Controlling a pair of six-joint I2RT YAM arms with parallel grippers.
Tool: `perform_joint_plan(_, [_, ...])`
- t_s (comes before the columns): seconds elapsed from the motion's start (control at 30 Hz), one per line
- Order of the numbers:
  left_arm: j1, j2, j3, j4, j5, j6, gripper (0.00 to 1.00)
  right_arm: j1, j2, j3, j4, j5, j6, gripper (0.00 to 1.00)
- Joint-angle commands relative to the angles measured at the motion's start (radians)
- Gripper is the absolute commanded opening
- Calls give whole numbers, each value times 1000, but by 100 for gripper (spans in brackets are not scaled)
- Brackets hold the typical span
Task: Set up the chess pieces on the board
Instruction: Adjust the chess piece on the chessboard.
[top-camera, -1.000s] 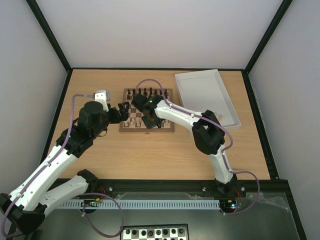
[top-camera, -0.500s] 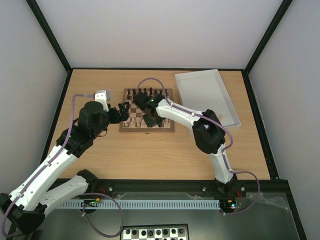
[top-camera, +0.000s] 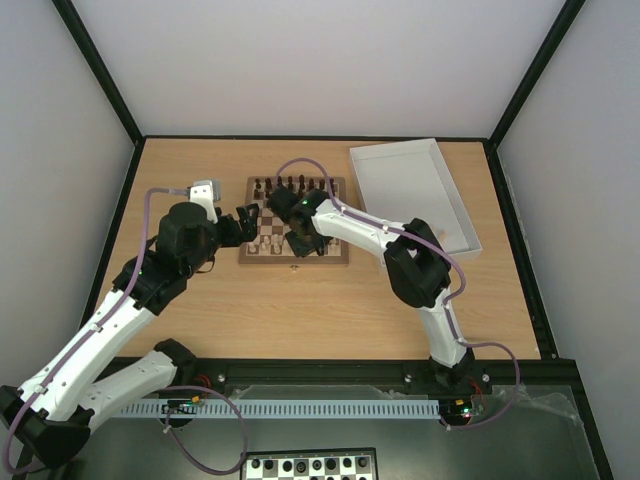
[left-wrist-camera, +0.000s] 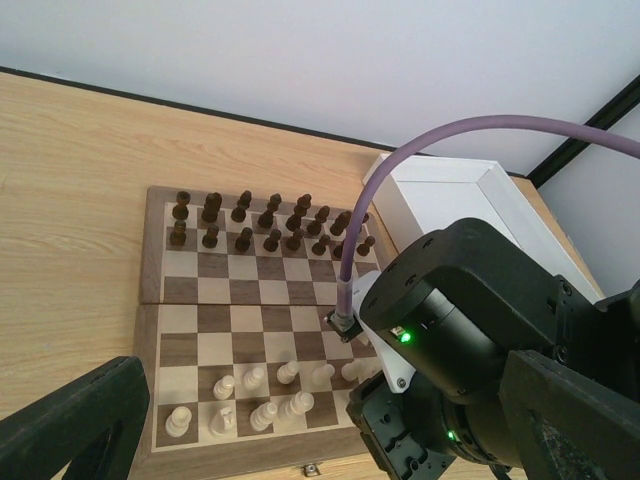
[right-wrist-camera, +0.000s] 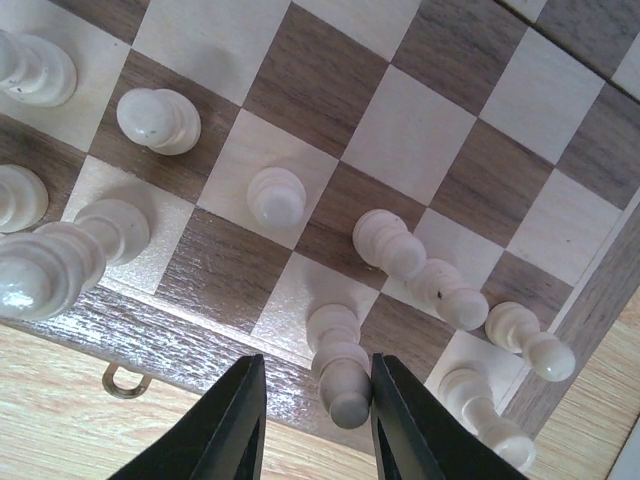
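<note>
The wooden board lies at the table's middle back and shows in the left wrist view. Dark pieces fill its two far rows. Several cream pieces stand in its near rows. My right gripper is over the board's near edge, open, its fingers either side of one upright cream piece on a near-row square. That piece touches the right finger, with a gap to the left one. My left gripper hovers at the board's left edge, open and empty.
A white tray lies right of the board. A black-and-white board sits below the table's front rail. A small metal clasp sticks out of the wooden board's near edge. The right arm covers the board's near right corner in the left wrist view.
The right wrist has shifted only very slightly over the board's near edge. The left arm has not moved.
</note>
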Motion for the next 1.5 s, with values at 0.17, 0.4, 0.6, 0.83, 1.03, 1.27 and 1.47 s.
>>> perform_joint_plan(0.17, [5, 2, -5, 7, 1, -8, 100, -10, -32, -20, -15, -32, -7, 24])
perform_joint_plan(0.4, [6, 5, -5, 6, 0, -8, 100, -19, -38, -33, -2, -23, 1, 18])
perform_joint_plan(0.6, [5, 9, -5, 8, -1, -8, 100, -35, -47, -48, 8, -34, 5, 11])
perform_joint_plan(0.83, [5, 14, -5, 12, 2, -9, 100, -41, -50, -68, 22, -53, 3, 12])
perform_joint_plan(1.03, [6, 23, -5, 15, 5, -8, 100, -43, -56, -71, 33, -83, -1, 12])
perform_joint_plan(1.27, [5, 25, -6, 17, 4, -11, 99, -44, -63, -81, 41, -106, -2, 12])
perform_joint_plan(1.47, [6, 27, -7, 18, 4, -10, 100, -43, -59, -93, 47, -121, -3, 12])
